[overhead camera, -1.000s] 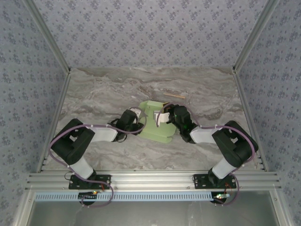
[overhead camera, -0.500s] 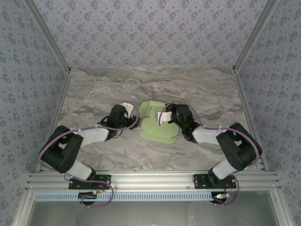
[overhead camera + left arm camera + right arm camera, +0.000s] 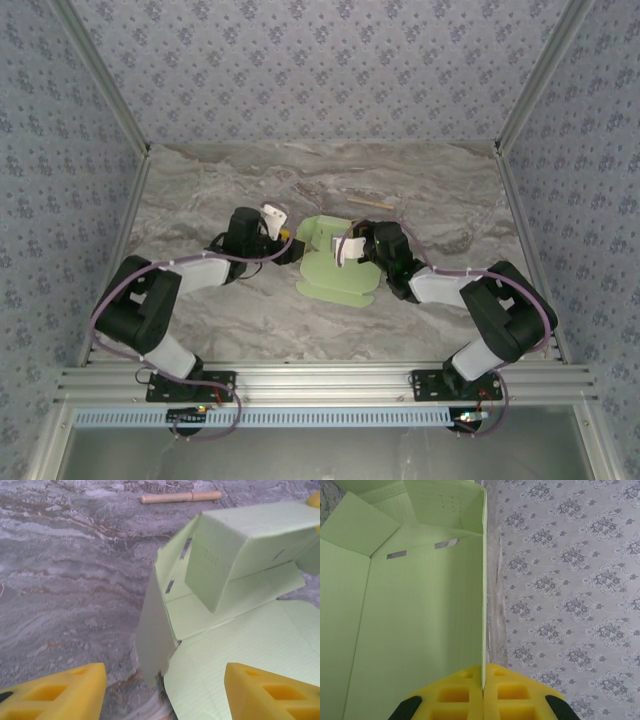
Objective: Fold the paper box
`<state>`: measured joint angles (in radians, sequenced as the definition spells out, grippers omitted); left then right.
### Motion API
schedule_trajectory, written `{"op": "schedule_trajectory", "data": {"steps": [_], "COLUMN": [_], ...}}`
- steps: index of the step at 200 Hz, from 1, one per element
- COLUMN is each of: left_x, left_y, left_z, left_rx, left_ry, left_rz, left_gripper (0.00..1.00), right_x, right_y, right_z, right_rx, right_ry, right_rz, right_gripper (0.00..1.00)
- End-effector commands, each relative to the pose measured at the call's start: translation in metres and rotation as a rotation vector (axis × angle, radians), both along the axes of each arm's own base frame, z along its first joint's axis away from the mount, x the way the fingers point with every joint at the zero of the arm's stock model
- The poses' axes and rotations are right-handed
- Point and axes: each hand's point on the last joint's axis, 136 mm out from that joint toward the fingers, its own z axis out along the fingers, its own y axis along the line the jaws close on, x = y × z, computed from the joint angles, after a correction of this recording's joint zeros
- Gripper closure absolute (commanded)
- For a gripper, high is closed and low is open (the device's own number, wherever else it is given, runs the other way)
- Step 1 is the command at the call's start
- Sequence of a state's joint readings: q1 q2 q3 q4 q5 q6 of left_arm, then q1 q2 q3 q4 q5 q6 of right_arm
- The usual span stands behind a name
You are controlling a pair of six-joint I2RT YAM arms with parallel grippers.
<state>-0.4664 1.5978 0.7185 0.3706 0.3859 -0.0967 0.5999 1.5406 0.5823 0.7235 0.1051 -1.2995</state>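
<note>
Lying just right of the middle of the top view, the paper box is half formed. Its walls stand up at the upper end, and a flat rounded panel spreads toward the bottom of the frame. Its long axis runs roughly up and down the picture, leaning slightly to the right at the bottom, with the raised, open-topped end pointing at the far wall.

The right gripper stays clamped on an upright card wall at the box's upper right end. In the right wrist view its yellow pads meet on that thin edge.

The left gripper has changed place. A second ago it was at the box's left edge, then it rose and moved slightly toward the far wall. It now sits just beside the upper left corner, apart from the card. Its yellow fingertips are spread with nothing gripped, and the box's left side flap stands ahead of them.

This looks like a regrasp: the left side flap is not yet secured and probably needs folding in next.

A wooden stick lies on the marbled table above the box, apart from it.
</note>
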Motion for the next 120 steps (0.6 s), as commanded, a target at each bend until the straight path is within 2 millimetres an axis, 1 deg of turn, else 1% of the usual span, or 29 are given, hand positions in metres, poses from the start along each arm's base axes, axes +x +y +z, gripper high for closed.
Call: {"op": "schedule_trajectory", "data": {"steps": [1,18,28,61,83,109,120], "left_x": [0.012,0.017,0.019,0.020,0.017,0.009,0.003], "left_y": [-0.012,-0.016,-0.017,-0.020,-0.024,-0.035,-0.042], "left_z": [0.013,0.017,0.017,0.020,0.027,0.037,0.036], "left_rx": [-0.025,-0.037,-0.038,-0.053,-0.063,-0.087,-0.095], "left_ry": [-0.039,-0.043,-0.044,-0.042,-0.038,-0.017,0.008], "left_rz": [-0.042,-0.049,-0.046,-0.042,-0.037,-0.046,-0.054], "left_gripper": [0.45,0.57,0.61,0.78,0.84,0.85,0.85], "right_x": [0.005,0.005,0.005,0.007,0.008,0.010,0.011], "right_y": [0.002,0.002,0.002,0.002,0.004,0.003,0.003], "right_z": [0.010,0.009,0.009,0.009,0.009,0.010,0.010], "right_rx": [0.019,0.017,0.017,0.013,0.005,0.002,0.002], "right_ry": [-0.006,-0.005,-0.005,-0.012,-0.027,-0.044,-0.044], "right_rz": [-0.007,-0.010,-0.011,-0.020,-0.027,-0.044,-0.047], "right_gripper": [1.00,1.00,1.00,1.00,1.00,1.00,1.00]}}
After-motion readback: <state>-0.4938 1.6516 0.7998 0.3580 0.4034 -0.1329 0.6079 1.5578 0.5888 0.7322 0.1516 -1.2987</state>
